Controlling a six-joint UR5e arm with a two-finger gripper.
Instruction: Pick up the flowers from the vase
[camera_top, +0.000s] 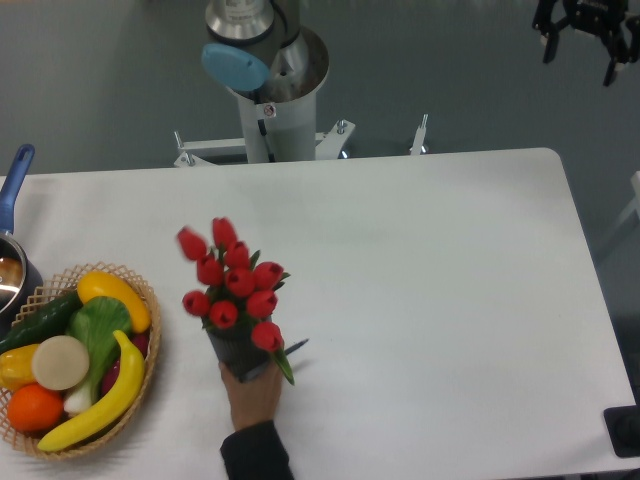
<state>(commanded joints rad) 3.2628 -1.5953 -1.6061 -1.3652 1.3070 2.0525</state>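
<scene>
Red tulips (232, 283) stand in a dark vase (240, 352) steadied by a person's hand (254, 392) near the table's (440, 300) front edge, beside a wicker basket (140, 350), the gripper (585, 25) raised far right, fingers spread.

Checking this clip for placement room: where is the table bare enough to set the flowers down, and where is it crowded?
Bare: the table's whole right half, from the flowers to its right edge, and the far strip before the robot base. Crowded: the left edge, with the wicker basket and metal pot, and the near middle, where a person's hand holds the vase. The gripper hangs beyond the far right corner.
</scene>
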